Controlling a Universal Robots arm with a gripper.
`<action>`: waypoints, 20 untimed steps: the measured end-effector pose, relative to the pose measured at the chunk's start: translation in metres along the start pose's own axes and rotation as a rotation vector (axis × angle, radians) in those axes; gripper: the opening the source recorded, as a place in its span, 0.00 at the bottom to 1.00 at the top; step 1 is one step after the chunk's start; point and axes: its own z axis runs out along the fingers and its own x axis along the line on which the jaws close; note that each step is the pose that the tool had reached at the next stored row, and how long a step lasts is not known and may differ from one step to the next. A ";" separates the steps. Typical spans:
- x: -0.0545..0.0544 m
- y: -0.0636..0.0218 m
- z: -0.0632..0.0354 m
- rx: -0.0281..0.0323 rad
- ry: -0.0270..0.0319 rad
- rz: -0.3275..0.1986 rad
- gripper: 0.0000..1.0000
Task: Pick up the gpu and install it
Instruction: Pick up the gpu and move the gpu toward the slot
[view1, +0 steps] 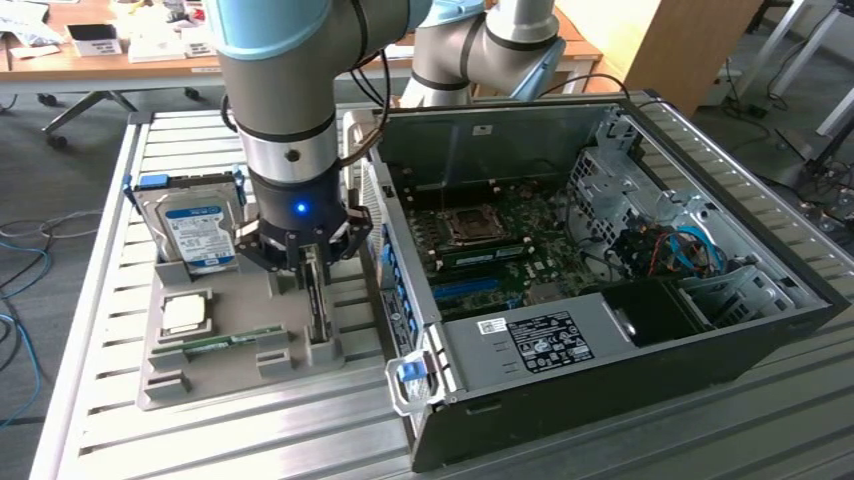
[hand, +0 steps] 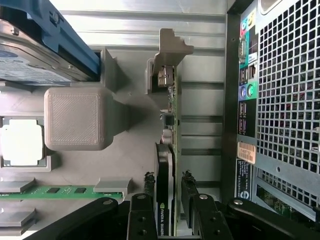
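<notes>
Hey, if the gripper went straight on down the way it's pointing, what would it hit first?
The gpu, standing on edge in the grey holder directly beneath the gripper. How much gap remains between them is hard to judge.

Top edge of the gpu (view1: 318, 305) behind the tool (view1: 315, 265)

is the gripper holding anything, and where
Cannot tell: the gripper straddles the gpu, which stands on edge in the gray holder, but a firm clamp isn't clear.
</notes>
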 end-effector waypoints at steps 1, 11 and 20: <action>0.000 0.0000 0.0023 0.0001 0.0002 0.000 0.36; 0.000 -0.0003 0.0130 0.0001 0.0002 0.000 0.36; 0.001 0.0027 0.0153 0.0001 0.0000 0.002 0.36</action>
